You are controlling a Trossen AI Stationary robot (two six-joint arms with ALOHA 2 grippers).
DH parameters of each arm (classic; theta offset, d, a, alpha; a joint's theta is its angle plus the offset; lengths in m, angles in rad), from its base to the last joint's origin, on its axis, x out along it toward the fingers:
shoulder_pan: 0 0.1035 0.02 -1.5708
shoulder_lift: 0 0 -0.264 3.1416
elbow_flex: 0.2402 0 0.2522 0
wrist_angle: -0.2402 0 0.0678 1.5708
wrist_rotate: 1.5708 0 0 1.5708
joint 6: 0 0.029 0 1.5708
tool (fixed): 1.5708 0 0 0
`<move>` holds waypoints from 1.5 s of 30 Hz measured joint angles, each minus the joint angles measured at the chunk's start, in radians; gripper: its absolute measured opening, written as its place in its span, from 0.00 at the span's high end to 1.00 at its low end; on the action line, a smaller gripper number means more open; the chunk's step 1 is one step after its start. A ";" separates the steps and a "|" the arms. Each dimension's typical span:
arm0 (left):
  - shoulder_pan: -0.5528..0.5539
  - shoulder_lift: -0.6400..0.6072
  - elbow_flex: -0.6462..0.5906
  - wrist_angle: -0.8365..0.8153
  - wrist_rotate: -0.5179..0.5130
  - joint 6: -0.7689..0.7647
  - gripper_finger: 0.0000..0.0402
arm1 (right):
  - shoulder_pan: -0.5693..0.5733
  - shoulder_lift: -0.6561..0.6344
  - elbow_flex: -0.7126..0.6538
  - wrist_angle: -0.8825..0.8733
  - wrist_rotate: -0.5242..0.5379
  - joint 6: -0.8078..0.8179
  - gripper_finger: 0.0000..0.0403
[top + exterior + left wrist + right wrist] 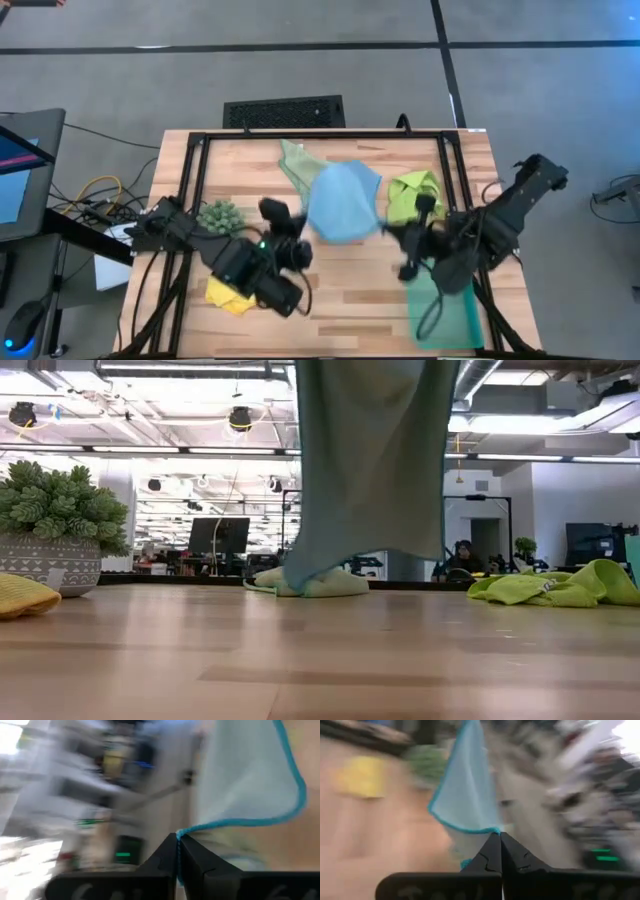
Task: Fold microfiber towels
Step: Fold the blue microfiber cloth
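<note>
A light blue towel (342, 200) hangs in the air over the table's middle, spread between my two grippers; in the low view it hangs as a sheet (370, 470). My left gripper (306, 228) is shut on one of its upper corners, and my right gripper (388, 230) on the other. A pale sage green towel (295, 160) lies flat near the far edge. To the right of the blue one, a lime green towel (415, 193) lies bunched. A yellow towel (228, 296) lies crumpled at the near left, partly under my left arm. My left gripper pinches the blue towel's darker hemmed corner (178, 836) between its two shut fingertips (165, 851). The cloth spreads away from there and hangs clear of the table. My right gripper pinches the other hemmed corner (495, 830) between its shut fingertips (490, 851). The towel fans out beyond the fingers, its lower edge (300, 575) above the tabletop.
A dark-green spiky clump in a patterned pot (220, 213) stands at the left, close to my left arm. A teal tray (447, 312) sits at the near right under my right arm. A black frame (200, 150) runs along the table's sides and far edge.
</note>
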 joint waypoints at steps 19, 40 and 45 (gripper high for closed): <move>-0.318 0.002 -0.535 0.724 0.662 -0.340 1.00 | 0.153 0.472 0.000 0.199 -0.821 0.127 0.98; -0.310 -0.267 -0.533 0.953 -0.045 0.182 1.00 | 0.179 0.020 0.018 0.179 -0.052 0.082 0.98; -0.266 -0.368 -0.532 1.072 0.162 0.308 1.00 | 0.196 -0.066 0.018 0.372 -0.089 -0.126 0.98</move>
